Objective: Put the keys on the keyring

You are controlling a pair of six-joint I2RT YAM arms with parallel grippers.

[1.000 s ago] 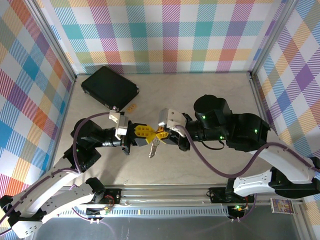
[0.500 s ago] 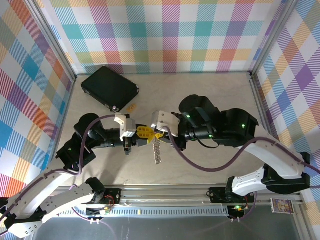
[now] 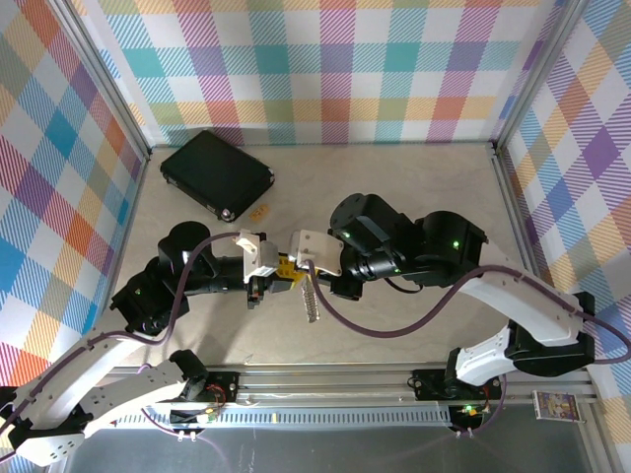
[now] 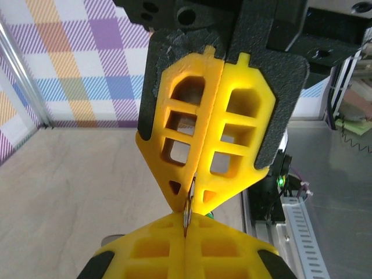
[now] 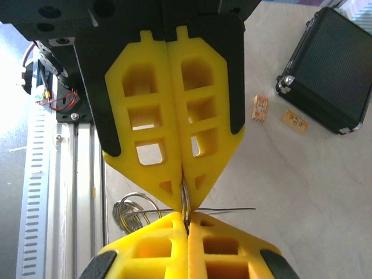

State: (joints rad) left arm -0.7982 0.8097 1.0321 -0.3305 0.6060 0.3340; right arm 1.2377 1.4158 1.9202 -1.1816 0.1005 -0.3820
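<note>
Yellow plastic, two pairs of ribbed fingers, met tip to tip.

1. Black case (image 3: 217,174): hard shell with metal corners, lying flat on the beige table (image 3: 424,177) at its far left. It serves as the reference for all entries below.

2. Tags, two, tan (image 5: 259,108) (image 5: 293,121): lying flat on the table just beside the case's near right corner, apart from each other.

3. Left gripper (image 3: 281,274): right of the case and nearer the arms' bases, pointing right. Its fingers are pressed together, and a thin metal edge is pinched at their tips in the left wrist view (image 4: 186,224).

4. Right gripper (image 3: 304,276): just right of the left gripper and further from the case, pointing left. Its fingers are likewise pressed together (image 5: 187,224), nose to nose with the other pair, and pinch the same metal.

5. Keyring (image 5: 185,203): thin bright wire, caught between both sets of tips. One strand runs out sideways from the pinch, on the case side.

6. Wire coil: grey and ribbed. It reaches from the meeting point away from the case toward the near rail (image 3: 325,379). Whether it hangs free or touches the table cannot be told.

7. Wire loops (image 5: 131,212): bright and bunched, below the tips on the rail side. Whether they are keys or rings cannot be told.
</note>
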